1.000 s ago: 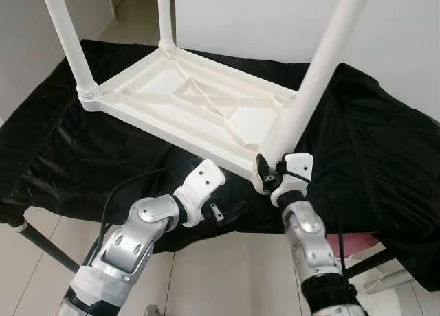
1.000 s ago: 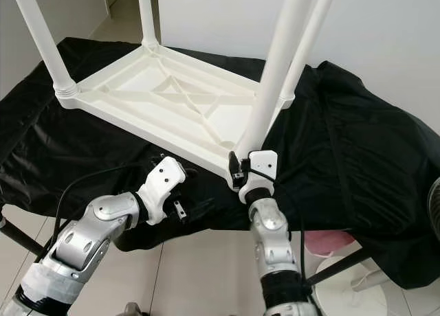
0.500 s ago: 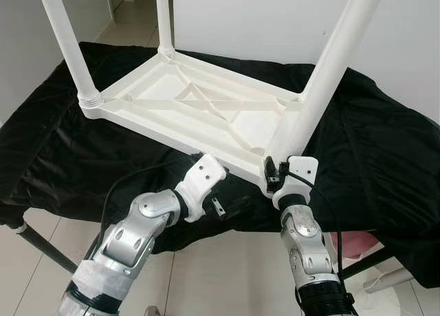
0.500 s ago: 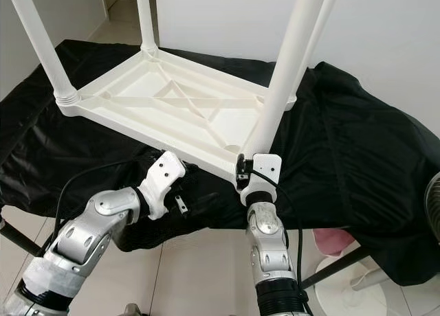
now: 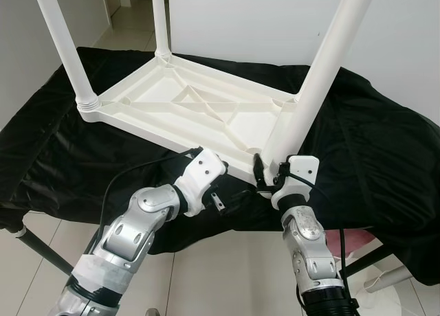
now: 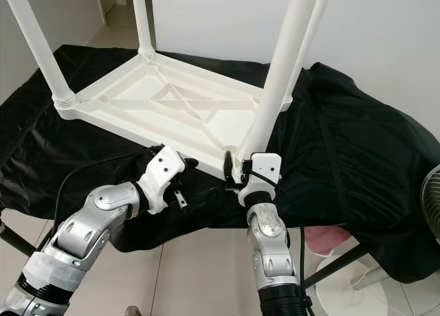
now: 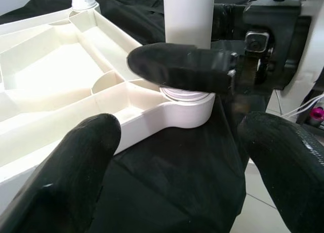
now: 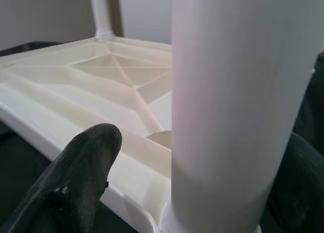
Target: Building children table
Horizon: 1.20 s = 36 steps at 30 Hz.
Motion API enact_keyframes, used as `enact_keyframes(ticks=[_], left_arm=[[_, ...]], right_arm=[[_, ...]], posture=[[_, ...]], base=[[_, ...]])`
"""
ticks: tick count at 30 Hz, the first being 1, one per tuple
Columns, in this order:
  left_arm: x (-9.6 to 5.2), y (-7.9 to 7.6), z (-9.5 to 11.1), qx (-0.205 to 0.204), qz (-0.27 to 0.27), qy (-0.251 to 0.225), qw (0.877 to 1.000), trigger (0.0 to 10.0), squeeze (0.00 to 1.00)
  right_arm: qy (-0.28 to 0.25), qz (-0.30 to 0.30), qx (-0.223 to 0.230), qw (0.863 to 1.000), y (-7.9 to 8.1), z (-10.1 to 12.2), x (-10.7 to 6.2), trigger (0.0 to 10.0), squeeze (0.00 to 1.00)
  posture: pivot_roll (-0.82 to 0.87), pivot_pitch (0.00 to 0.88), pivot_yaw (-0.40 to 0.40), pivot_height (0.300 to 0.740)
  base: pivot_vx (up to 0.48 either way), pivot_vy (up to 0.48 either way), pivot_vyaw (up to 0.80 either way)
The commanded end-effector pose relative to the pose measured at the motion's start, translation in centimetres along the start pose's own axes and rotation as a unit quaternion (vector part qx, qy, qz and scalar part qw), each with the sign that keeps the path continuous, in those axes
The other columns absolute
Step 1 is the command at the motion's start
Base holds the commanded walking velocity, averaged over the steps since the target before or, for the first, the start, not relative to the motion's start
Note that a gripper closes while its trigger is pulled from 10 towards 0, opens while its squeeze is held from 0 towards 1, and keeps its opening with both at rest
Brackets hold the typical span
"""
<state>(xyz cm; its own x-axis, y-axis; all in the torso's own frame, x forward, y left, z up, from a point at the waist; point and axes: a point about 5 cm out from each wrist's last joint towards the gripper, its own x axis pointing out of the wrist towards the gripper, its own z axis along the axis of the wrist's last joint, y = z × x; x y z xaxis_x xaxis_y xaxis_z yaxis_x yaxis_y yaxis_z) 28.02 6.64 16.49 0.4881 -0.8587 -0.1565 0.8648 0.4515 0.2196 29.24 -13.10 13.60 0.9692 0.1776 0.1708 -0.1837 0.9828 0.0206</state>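
On black cloth [image 5: 385, 151], upturned white table [image 5: 185, 106]; right gripper [image 5: 269, 177] jaws open around leg [image 5: 309, 96]; left gripper [image 5: 223, 199] jaws apart.

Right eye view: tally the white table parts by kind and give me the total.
Upturned tabletop: 1
Legs standing in its corners: 4
Total: 5
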Motion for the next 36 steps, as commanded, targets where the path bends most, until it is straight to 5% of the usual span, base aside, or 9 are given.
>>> enact_keyframes(ticks=[1,9,15,23,24,25,36], left_arm=[[0.1,-0.5,-0.1,0.006,-0.029,0.003,1.0,10.0,0.0],[0.1,-0.1,-0.1,0.014,-0.024,0.007,1.0,10.0,0.0],[-0.4,0.3,0.0,0.018,-0.025,0.014,0.999,10.0,0.0],[-0.3,0.7,0.4,0.02,-0.015,0.009,1.0,10.0,0.0],[-0.2,0.7,0.4,0.019,-0.016,0.009,1.0,10.0,0.0],[-0.3,0.3,0.4,0.02,-0.024,0.01,0.999,10.0,0.0],[-0.5,0.5,0.2,0.021,-0.011,0.011,1.0,10.0,0.0]], right_arm=[[0.006,0.034,0.007,0.999,-0.2,-0.1,-0.2,10.0,0.0],[0.015,0.137,-0.015,0.99,-1.5,0.3,0.6,10.0,0.0],[0.056,0.245,-0.049,0.967,-3.5,0.4,2.5,10.0,0.0],[0.09,0.286,-0.061,0.952,-3.3,-0.4,4.1,10.0,0.0],[0.096,0.293,-0.062,0.949,-3.2,-0.6,4.2,8.8,0.0],[0.098,0.291,-0.059,0.95,-3.3,-0.7,4.4,0.0,0.0],[0.097,0.289,-0.036,0.952,-3.6,-1.2,4.2,0.0,0.0]], posture=[[-0.01,0.012,-0.041,0.74],[0.01,0.016,-0.041,0.74],[0.01,0.027,-0.024,0.74],[0.03,0.041,-0.027,0.74],[0.04,0.044,-0.028,0.74],[0.04,0.045,-0.033,0.74],[0.05,0.024,-0.052,0.74]], base=[[0.0,0.0,0.0],[0.0,0.0,0.0],[0.0,0.0,0.0],[0.0,0.0,0.0],[0.0,0.0,0.0],[0.0,0.0,0.0],[0.0,0.0,0.0]])
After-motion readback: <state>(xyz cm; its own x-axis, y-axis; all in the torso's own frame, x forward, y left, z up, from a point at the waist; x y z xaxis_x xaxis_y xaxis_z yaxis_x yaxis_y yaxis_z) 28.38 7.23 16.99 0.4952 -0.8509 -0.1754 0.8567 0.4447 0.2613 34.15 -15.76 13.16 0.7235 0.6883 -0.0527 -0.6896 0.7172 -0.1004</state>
